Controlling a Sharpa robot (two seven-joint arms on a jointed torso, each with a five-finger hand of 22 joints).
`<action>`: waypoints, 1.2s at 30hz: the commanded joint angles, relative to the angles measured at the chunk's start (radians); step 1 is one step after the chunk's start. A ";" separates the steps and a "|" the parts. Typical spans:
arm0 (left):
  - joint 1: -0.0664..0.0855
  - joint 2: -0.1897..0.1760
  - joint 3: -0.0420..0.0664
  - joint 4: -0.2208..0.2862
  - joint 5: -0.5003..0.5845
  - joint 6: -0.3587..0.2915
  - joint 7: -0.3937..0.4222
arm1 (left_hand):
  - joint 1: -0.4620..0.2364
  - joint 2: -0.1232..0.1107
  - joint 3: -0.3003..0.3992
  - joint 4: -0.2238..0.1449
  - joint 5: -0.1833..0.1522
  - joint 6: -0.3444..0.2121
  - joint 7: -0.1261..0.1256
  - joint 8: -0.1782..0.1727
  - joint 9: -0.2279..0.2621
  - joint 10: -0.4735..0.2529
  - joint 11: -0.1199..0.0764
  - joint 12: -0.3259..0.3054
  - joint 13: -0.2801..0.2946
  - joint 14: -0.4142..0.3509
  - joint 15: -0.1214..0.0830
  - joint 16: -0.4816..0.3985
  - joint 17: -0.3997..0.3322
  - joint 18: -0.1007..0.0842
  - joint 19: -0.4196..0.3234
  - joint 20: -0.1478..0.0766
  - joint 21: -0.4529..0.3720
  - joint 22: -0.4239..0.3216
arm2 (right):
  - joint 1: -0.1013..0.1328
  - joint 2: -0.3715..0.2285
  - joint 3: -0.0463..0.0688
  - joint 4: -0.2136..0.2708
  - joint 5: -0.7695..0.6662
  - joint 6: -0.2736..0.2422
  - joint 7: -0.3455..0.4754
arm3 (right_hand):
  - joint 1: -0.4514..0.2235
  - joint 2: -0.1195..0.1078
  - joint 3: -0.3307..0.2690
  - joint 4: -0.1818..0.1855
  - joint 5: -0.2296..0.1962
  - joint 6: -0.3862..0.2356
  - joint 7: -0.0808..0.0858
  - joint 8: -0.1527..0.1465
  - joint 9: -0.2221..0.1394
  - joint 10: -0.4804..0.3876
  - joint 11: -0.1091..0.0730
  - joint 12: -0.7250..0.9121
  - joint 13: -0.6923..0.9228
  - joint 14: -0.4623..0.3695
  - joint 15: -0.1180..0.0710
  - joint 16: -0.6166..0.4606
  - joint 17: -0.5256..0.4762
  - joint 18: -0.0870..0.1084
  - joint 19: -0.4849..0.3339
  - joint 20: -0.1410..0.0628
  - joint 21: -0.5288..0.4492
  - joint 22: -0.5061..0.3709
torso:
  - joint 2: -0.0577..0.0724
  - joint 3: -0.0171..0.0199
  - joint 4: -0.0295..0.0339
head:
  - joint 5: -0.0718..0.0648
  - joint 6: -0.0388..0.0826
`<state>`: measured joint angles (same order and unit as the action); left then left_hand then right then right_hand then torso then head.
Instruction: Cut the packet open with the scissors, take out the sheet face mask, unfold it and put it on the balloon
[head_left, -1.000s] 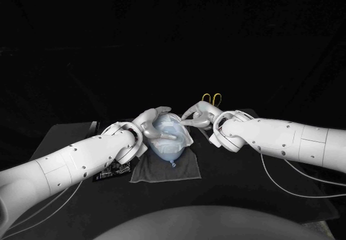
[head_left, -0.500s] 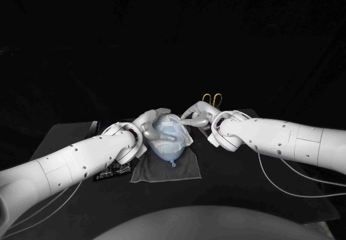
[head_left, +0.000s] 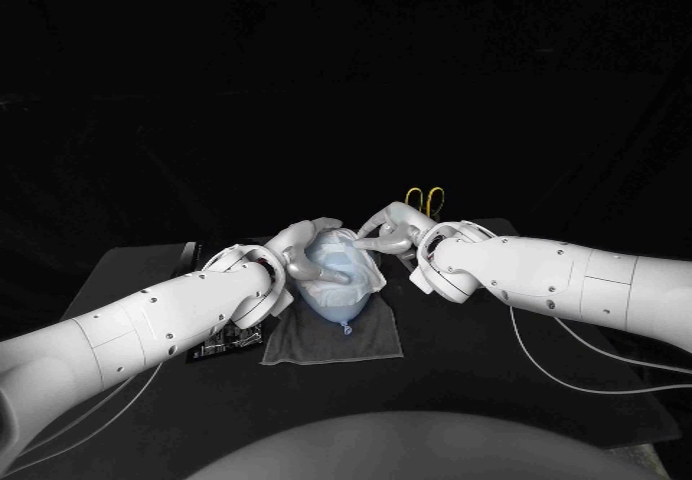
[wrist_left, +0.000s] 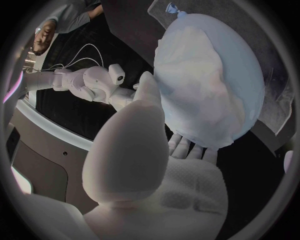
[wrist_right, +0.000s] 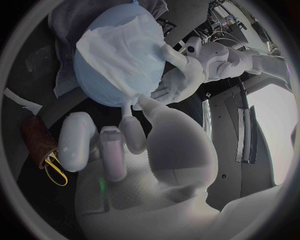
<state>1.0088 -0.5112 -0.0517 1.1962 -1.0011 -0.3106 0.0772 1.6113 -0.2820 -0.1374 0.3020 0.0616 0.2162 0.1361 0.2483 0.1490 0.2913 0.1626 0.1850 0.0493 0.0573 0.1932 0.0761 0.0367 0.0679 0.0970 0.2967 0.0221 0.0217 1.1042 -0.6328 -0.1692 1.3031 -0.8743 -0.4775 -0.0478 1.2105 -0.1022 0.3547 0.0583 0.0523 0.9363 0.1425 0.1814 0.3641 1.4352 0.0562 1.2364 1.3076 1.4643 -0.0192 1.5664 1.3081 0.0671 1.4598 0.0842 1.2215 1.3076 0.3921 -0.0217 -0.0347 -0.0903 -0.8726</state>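
The right hand (head_left: 387, 236), now slightly further left at frame centre, touches the white sheet face mask (wrist_right: 122, 50) draped over the pale-blue rubber balloon (head_left: 342, 298), grip indeterminable; the left hand (head_left: 300, 263) cups the balloon.

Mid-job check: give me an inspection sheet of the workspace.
Surface: black table, grey cloth lying on it.
Job's things: pale blue balloon on the cloth, white sheet mask draped on it; yellow-handled scissors behind right hand; black packet beneath left arm.
Clutter: brown object beside scissors, unclear.
Hands: left hand holds balloon; right hand touches mask.
Cables: white cables hang below arms.
Surroundings: dark backdrop.
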 joint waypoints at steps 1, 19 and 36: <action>-0.001 0.002 -0.001 0.002 -0.008 0.013 0.001 | 0.010 -0.004 0.006 0.000 -0.003 0.006 0.063 0.001 0.000 0.002 -0.005 -0.004 0.000 0.002 -0.007 -0.005 0.001 -0.006 0.002 -0.003 0.000 0.000 | 0.000 0.008 0.001 -0.008 -0.024 0.000 -0.017 | 0.001 0.000 -0.003 0.005 -0.004 -0.007 0.003 -0.005 -0.002 -0.007 0.002 -0.005 0.048 0.106 0.006 0.004 0.263 0.002 0.024 -0.001 -0.004 0.168 | 0.000 0.0003 -0.0001 | 0.001 0.000; 0.000 0.000 -0.001 0.005 -0.007 0.020 -0.003 | 0.013 0.000 0.012 0.000 -0.003 0.009 0.065 0.003 0.001 0.006 -0.003 -0.003 0.000 0.004 -0.006 -0.003 0.002 -0.005 0.001 -0.002 0.000 -0.001 | 0.000 0.031 0.001 -0.021 -0.021 0.020 -0.058 | -0.001 0.034 -0.008 0.035 -0.004 0.029 -0.005 0.010 -0.001 -0.004 -0.004 0.005 0.053 0.106 0.003 0.004 0.263 -0.001 0.028 -0.001 0.015 0.173 | 0.000 -0.0001 -0.0004 | 0.003 0.000; 0.000 -0.003 -0.004 0.007 -0.007 0.022 -0.008 | 0.020 0.006 0.021 -0.001 -0.004 0.012 0.065 0.003 0.002 0.010 -0.004 -0.002 0.001 0.005 -0.006 -0.004 0.002 -0.005 0.002 -0.002 0.000 -0.001 | 0.000 0.036 0.001 -0.042 0.048 -0.036 -0.028 | 0.105 0.107 0.096 -0.044 -0.004 0.143 -0.071 0.118 0.061 0.038 -0.062 0.064 0.086 0.106 -0.046 0.004 0.263 -0.017 0.053 -0.042 0.099 0.196 | 0.000 -0.0003 0.0003 | 0.004 0.000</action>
<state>1.0090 -0.5141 -0.0550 1.2009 -1.0047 -0.3066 0.0747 1.6210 -0.2792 -0.1222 0.3034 0.0617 0.2198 0.1395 0.2482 0.1502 0.2951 0.1587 0.1848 0.0492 0.0612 0.1895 0.0761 0.0377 0.0679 0.0970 0.2966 0.0221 0.0216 1.1053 -0.5978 -0.1681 1.2619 -0.8469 -0.4948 -0.0916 1.2992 -0.0037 0.4503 0.0206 0.0463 1.0742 0.0732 0.2943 0.4147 1.4436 0.0229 1.2965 1.3069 1.4601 -0.0505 1.5662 1.3081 0.0602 1.4661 0.0466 1.3179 1.3079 0.3921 -0.0221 -0.0340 -0.0869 -0.8726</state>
